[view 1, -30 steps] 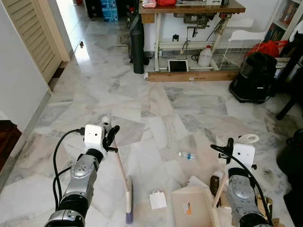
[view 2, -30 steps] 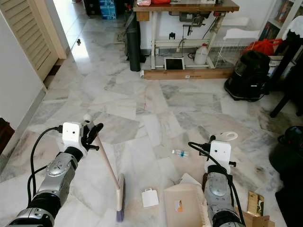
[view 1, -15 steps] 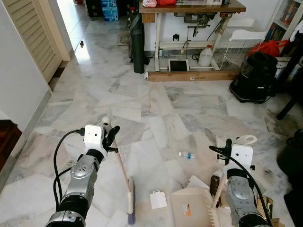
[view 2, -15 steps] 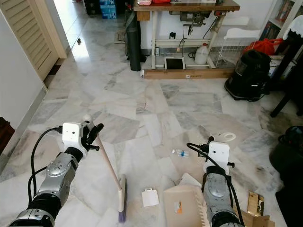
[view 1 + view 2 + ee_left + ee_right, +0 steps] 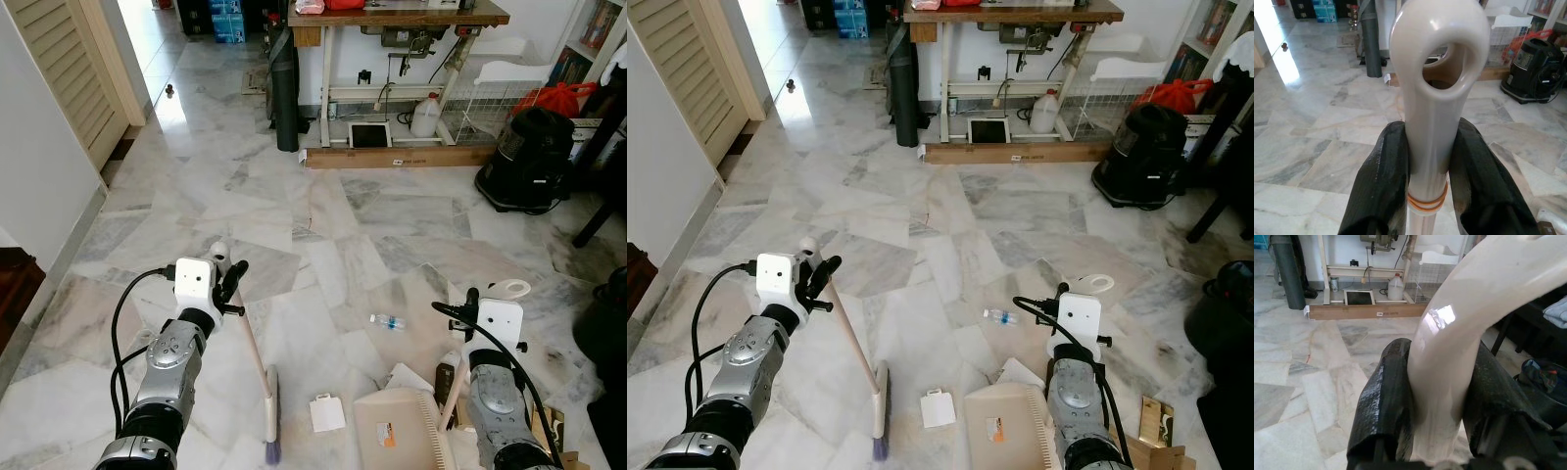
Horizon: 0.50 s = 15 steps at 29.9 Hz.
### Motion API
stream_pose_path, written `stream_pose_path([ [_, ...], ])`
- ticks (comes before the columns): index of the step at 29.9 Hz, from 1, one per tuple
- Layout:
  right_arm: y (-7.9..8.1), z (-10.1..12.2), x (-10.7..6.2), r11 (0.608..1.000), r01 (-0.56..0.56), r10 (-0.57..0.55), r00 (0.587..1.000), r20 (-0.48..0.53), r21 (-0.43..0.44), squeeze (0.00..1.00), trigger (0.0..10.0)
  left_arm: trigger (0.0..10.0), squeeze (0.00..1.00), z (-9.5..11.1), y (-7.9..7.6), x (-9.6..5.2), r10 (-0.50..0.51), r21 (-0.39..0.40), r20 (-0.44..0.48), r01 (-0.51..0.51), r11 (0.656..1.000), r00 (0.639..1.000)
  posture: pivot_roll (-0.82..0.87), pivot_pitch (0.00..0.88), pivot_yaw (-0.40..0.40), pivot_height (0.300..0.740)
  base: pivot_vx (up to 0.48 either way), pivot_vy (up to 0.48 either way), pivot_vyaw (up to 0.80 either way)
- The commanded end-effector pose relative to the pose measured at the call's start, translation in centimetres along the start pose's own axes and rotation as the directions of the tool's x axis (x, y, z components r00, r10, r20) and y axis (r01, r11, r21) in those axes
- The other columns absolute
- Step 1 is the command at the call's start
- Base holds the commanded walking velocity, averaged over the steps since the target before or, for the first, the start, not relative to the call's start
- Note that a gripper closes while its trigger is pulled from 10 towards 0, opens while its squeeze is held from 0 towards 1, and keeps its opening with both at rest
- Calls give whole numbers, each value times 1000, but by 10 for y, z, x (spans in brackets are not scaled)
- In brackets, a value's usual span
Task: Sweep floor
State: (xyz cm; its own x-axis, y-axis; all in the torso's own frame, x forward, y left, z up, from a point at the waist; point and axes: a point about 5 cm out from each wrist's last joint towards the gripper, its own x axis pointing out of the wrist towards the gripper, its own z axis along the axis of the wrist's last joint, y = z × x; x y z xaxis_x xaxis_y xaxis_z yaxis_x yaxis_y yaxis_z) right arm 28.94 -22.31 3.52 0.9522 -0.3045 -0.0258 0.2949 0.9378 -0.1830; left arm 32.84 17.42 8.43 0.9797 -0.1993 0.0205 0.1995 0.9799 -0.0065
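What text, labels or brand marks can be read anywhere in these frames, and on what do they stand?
None can be read.
Dustpan: an orange sticker, print too small.
Wooden plank under the workbench: a small white label, blurred.
Blue boxes in the far room: markings too distant.
Small bottle on the floor: label illegible.

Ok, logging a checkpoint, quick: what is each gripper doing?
Left gripper: shut on the broom handle.
Right gripper: shut on the dustpan handle.

Marble floor [image 5: 323, 215], small bottle [image 5: 387, 321], white card [image 5: 326, 412], dustpan [image 5: 397, 431]
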Motion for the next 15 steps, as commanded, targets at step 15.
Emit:
stream_pose_path([
  [15, 2, 4, 2, 1000, -9, 9, 1000, 16, -4, 0, 10000, 10000, 0, 9, 0, 3, -3, 8, 34, 3, 1000, 999, -60, 12, 9, 740, 321, 0, 0],
])
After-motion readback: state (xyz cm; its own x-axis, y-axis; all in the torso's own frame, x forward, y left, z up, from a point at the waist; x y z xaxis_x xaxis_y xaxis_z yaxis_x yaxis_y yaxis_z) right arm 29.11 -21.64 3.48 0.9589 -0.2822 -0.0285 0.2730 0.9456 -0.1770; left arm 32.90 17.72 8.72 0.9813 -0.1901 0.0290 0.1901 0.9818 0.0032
